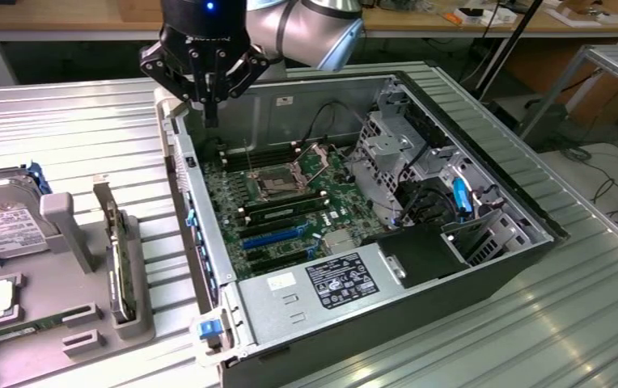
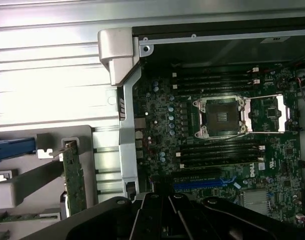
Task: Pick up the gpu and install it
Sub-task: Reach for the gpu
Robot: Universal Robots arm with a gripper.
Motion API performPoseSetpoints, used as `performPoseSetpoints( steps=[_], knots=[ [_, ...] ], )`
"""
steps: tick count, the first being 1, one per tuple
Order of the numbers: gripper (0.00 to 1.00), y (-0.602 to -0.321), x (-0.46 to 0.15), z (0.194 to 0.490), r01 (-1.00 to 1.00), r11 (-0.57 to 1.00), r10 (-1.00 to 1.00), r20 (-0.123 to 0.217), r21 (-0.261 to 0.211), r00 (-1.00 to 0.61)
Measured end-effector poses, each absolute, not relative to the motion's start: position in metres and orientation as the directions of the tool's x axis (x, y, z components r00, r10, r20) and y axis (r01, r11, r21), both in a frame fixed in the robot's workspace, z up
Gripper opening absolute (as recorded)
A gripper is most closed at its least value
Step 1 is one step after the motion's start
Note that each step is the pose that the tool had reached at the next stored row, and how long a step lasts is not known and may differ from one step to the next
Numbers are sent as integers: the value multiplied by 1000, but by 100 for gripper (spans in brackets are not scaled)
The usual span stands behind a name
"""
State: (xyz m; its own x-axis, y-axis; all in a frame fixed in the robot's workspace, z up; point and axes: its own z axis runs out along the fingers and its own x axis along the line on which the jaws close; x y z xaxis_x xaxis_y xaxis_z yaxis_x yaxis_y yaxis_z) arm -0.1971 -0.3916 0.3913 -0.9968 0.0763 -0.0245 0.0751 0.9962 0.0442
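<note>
To the exterior view's left of the open computer case (image 1: 287, 109), a grey rack (image 1: 72, 242) holds a hard drive (image 1: 2, 222) and the gpu (image 1: 122, 267), which stands on edge. Above the case's rack-side far corner hangs the gripper (image 1: 211, 113), jaws closed and empty. Inside the case lies a motherboard (image 1: 298, 202).

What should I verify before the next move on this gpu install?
1. The gripper is empty: ok, it holds nothing and hangs over the computer case edge.
2. Jaws ready to take the card: not ok, shut.
3. The gpu is reachable: ok, upright in the grey holder, outside the case.
4. The blue expansion slots are free: ok, no card seated.
5. The black cables are clear of those slots: ok.
</note>
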Motion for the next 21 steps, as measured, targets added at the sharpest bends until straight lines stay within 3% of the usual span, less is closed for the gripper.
performPoseSetpoints(
  steps=[21],
  knots=[
    [11, -390, -227, 391, 75, 996, 76, -24, 44, -997]
  ],
)
